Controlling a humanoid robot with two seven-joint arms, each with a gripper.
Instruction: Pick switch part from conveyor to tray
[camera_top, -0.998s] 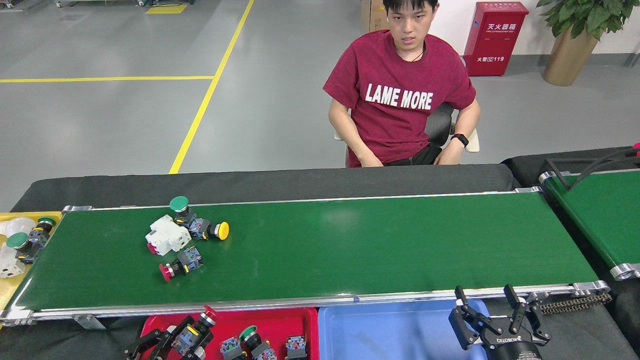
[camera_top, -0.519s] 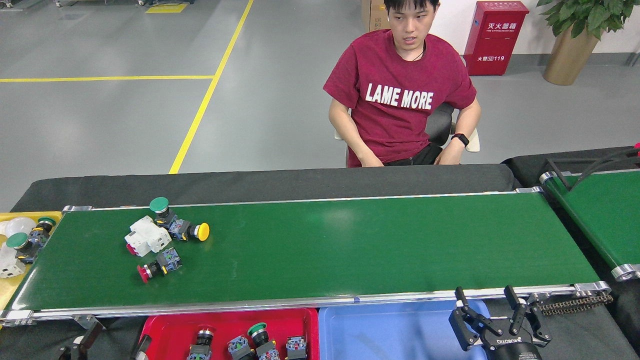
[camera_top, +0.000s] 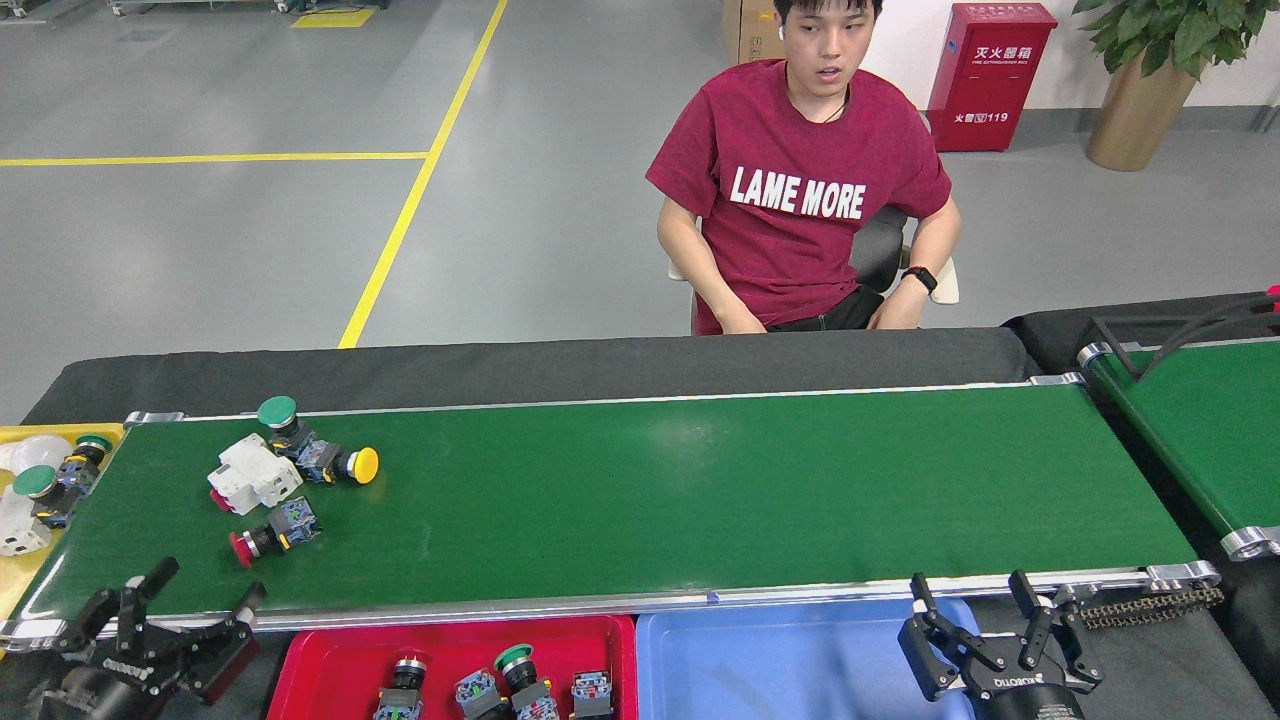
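Several switch parts lie together on the left of the green conveyor (camera_top: 650, 500): a green-capped one (camera_top: 279, 417), a yellow-capped one (camera_top: 340, 465), a white block (camera_top: 251, 476) and a red-capped one (camera_top: 268, 534). The red tray (camera_top: 325, 665) below the belt's near rail holds several switch parts (camera_top: 505, 685). My left gripper (camera_top: 160, 615) is open at the belt's near left corner, a little short of the red-capped part, holding nothing. Over the blue tray's right end, my right gripper (camera_top: 975, 610) stands open and holds nothing.
A blue tray (camera_top: 780, 660) sits right of the red one. A yellow tray (camera_top: 15, 585) at the belt's left end holds more parts. A second green belt (camera_top: 1200, 430) angles in at right. A person sits behind the conveyor.
The cluster of parts has ridden leftward on the belt. My left gripper let a red-capped part go into the red tray, then moved left to the belt's near left corner.
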